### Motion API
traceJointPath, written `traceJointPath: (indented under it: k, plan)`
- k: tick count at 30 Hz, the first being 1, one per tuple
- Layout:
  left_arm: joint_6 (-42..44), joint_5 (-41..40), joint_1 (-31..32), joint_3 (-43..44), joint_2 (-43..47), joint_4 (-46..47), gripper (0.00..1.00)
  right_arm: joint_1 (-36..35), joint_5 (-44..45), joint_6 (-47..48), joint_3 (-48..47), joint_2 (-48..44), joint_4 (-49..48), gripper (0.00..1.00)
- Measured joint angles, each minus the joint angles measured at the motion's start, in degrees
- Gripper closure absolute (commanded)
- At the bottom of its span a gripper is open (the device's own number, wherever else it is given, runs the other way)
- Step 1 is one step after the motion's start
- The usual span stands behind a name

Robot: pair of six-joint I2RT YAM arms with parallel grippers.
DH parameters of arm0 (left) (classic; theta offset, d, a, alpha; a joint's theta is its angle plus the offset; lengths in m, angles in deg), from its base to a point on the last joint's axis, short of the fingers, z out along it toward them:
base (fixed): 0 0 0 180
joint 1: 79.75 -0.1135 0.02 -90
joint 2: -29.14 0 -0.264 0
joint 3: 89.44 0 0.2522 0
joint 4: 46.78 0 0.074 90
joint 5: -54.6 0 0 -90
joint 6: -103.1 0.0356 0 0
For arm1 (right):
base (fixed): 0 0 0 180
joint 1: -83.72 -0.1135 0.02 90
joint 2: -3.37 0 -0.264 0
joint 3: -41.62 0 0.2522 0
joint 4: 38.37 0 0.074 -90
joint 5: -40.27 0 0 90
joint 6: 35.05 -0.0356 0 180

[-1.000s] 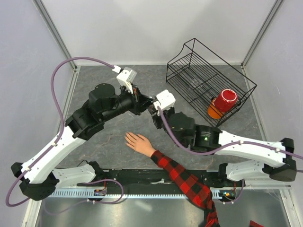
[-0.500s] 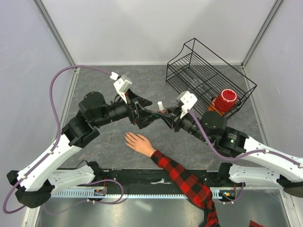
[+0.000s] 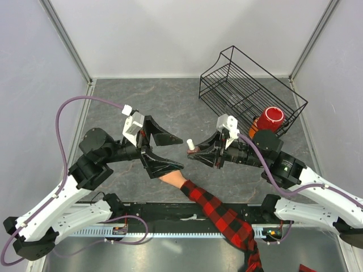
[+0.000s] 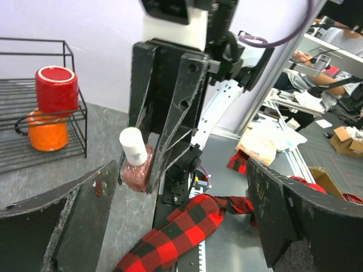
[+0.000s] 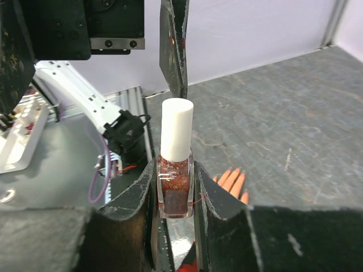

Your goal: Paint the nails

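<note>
Near the table's (image 3: 130, 102) front edge, the pale hand (image 3: 173, 178) lay partly under the wide-open, empty left gripper (image 3: 182, 153), its nails (image 5: 235, 173) too small to see. Over the table's middle, the right gripper (image 3: 191, 154) pinched a white-capped polish bottle (image 5: 176, 170).

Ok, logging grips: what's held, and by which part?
Right gripper clamps the nail polish bottle by its glass body; left gripper holds nothing.

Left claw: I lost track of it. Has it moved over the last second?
Yes. The left claw has opened and drawn back toward the near side, farther from the wire basket.
</note>
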Motion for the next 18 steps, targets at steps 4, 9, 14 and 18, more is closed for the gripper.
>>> traceJointPath:
  k: [4, 9, 14, 18]
  plan:
    - [0.3, 1.2, 0.0, 0.2, -0.9, 1.0, 0.04, 2.4, -5.9, -2.2, 0.3, 0.7, -1.3, 1.00]
    - [0.5, 2.1, 0.0, 0.4, -2.6, 1.6, 0.08, 5.1, -10.8, -4.3, 0.6, 1.2, -3.6, 1.00]
    - [1.2, 2.1, 0.0, 1.5, -4.0, 1.4, 0.11, 6.8, -13.5, -6.0, 1.2, 1.5, -5.5, 1.00]
    - [1.5, 2.2, 0.0, 2.8, -4.9, 1.4, 0.10, 7.4, -14.9, -7.1, 1.3, 1.4, -6.5, 1.00]
